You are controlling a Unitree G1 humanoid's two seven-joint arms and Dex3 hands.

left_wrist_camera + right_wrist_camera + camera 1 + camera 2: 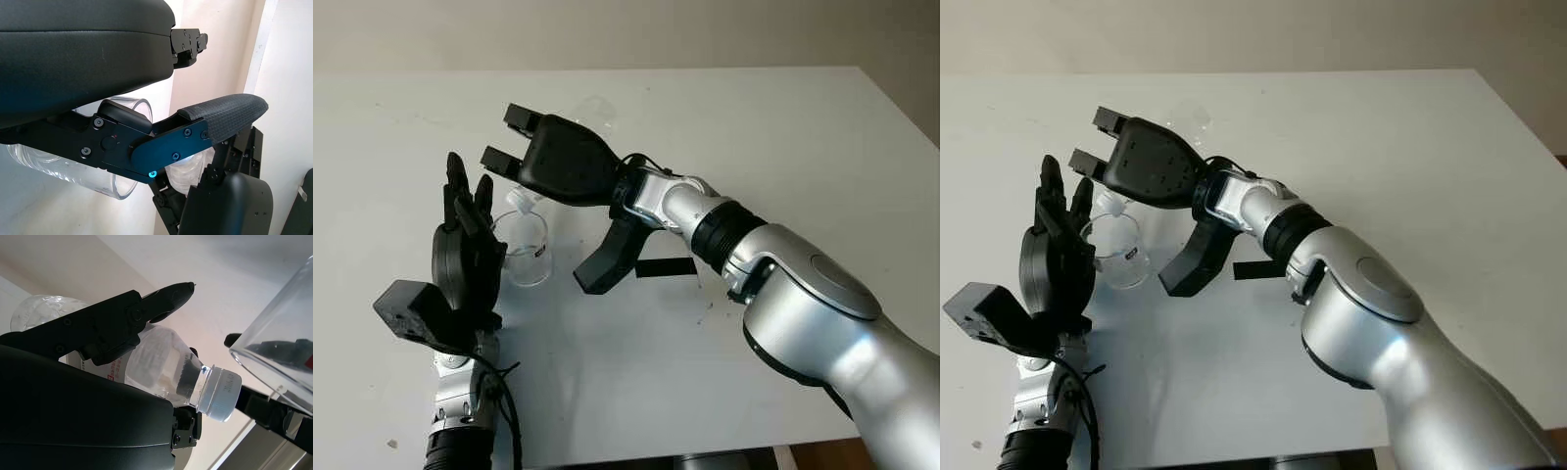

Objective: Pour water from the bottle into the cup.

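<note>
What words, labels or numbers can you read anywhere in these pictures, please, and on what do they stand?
None can be read as words.
Bottle held in the right hand: its label carries small red print, too small and too hidden to read.
Cup held by the left hand: no marking visible.
Black strip on the table: no text visible.
</note>
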